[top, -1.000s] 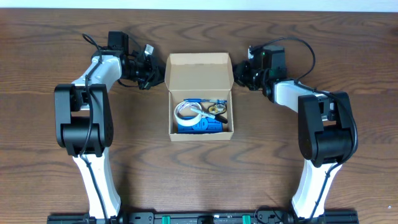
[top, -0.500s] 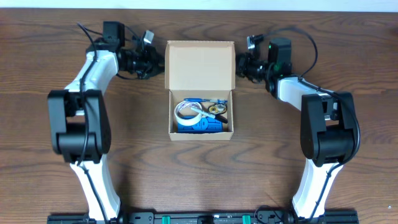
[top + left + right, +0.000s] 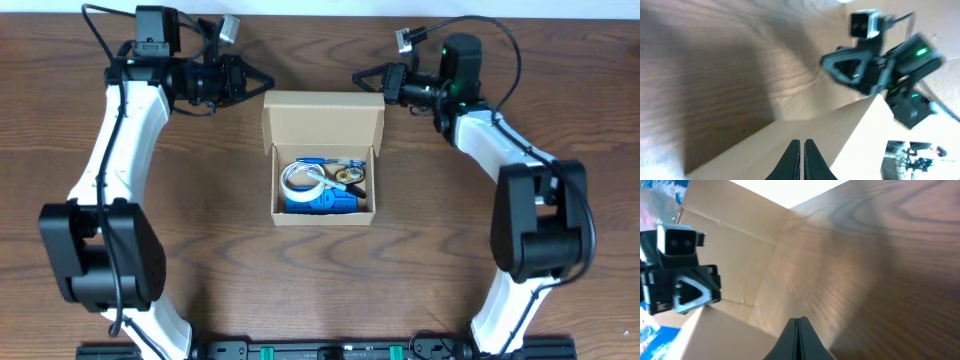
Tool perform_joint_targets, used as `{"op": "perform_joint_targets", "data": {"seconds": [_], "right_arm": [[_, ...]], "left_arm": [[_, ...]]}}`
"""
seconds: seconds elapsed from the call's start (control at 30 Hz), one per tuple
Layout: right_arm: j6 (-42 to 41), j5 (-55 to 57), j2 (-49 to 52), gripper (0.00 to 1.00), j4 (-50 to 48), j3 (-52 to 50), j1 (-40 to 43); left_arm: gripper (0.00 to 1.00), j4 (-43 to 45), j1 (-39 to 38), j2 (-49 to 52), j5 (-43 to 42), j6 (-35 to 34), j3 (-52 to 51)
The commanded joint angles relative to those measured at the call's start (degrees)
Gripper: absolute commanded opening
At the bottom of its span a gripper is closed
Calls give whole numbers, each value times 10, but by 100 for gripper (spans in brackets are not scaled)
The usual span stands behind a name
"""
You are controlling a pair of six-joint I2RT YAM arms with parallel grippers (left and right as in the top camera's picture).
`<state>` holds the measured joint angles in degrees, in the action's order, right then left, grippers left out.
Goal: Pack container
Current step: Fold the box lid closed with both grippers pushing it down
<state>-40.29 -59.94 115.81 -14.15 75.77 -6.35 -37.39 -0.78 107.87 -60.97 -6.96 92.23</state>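
Observation:
The container [image 3: 324,220], a tan cardboard box, stands in the middle of the table. Its hinged lid [image 3: 322,118] is tipped up at the far side. Inside lie a white tape roll [image 3: 303,178], a blue object [image 3: 325,203] and a blue pen [image 3: 315,161]. My left gripper [image 3: 264,78] is shut and empty just beyond the lid's far left corner. My right gripper [image 3: 358,77] is shut and empty at the far right corner. The left wrist view shows shut fingertips [image 3: 801,143] over the lid [image 3: 765,150]. In the right wrist view the shut tips [image 3: 799,320] point at the wood table just past the cardboard.
Dark wood table [image 3: 200,250] surrounds the box on all sides. The table's far edge [image 3: 320,14] runs close behind both grippers. Both arms reach up along the left and right of the box.
Both grippers have moved from beside the lid to its far corners, toward the table's far edge. The lid has tipped up from lying flat and now looks shorter from above.

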Motion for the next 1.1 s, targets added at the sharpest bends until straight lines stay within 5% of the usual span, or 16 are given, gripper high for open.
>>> {"op": "perform_joint_targets", "data": {"seconds": [0.0, 0.3, 0.57, 1.07], "right_arm": [[72, -16, -56, 1, 50, 14, -9], [233, 100, -131, 2, 340, 14, -59], [273, 269, -162, 2, 539, 14, -124], [273, 418, -167, 2, 660, 14, -163]], "left_arm": [[5, -47, 0, -32, 43, 80, 10], [6, -216, -26, -56, 137, 191, 10], [6, -336, -50, -56, 246, 227, 9], [6, -375, -114, -56, 277, 226, -35]]}}
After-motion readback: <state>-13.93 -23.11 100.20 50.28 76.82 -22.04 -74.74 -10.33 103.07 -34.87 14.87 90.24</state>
